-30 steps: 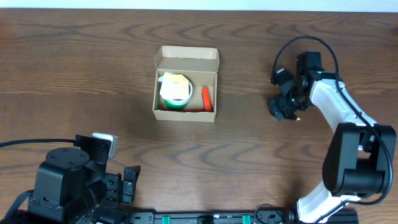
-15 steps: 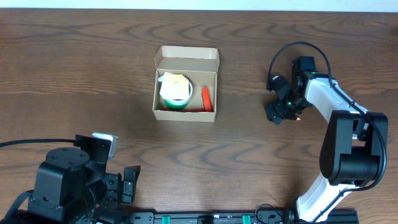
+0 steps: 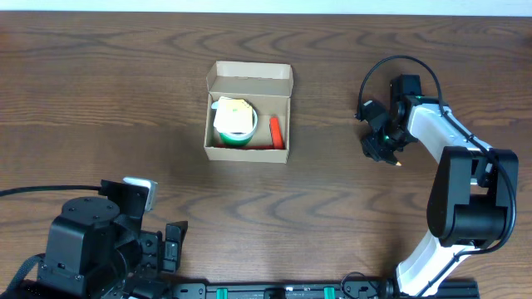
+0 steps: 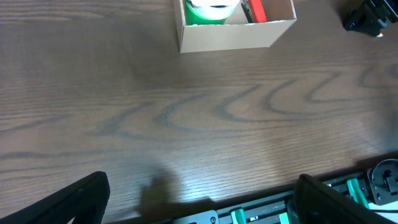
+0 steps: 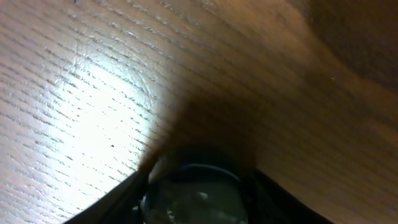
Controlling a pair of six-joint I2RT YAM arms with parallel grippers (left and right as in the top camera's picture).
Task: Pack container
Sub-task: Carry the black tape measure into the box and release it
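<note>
**Overhead view: cardboard box is sitting open mid-table, one arm on each side**

At the near left, the left arm point(image 3: 91, 241) is staying raised by the table edge. Its gripper point(image 4: 202, 180) is pointing out over bare wood. In the left wrist view the two fingers point(image 4: 81, 199) are standing wide apart with nothing between them.

Moving right, the box point(image 3: 248, 112) is sitting on the table point(image 3: 100, 100), a little left of centre and well apart from both arms. Its lid flap point(image 3: 249, 77) is folding back on the far side, leaving the top open. Inside, a green tape roll point(image 3: 234, 123) with a pale top is filling the left part. A slim red object point(image 3: 274, 130) is lying along the right wall, just beside the roll.

Further right, the right gripper point(image 3: 384, 148) is pressing down close to the tabletop, clear of the box. The right wrist view is showing blurred wood grain under a bright glare. A dark, glossy rounded shape point(image 5: 193, 196) is sitting at the bottom edge, possibly something between the fingers. The blur is hiding the fingertips, so I cannot tell whether this gripper is gripping anything, though it is standing about half open.
</note>
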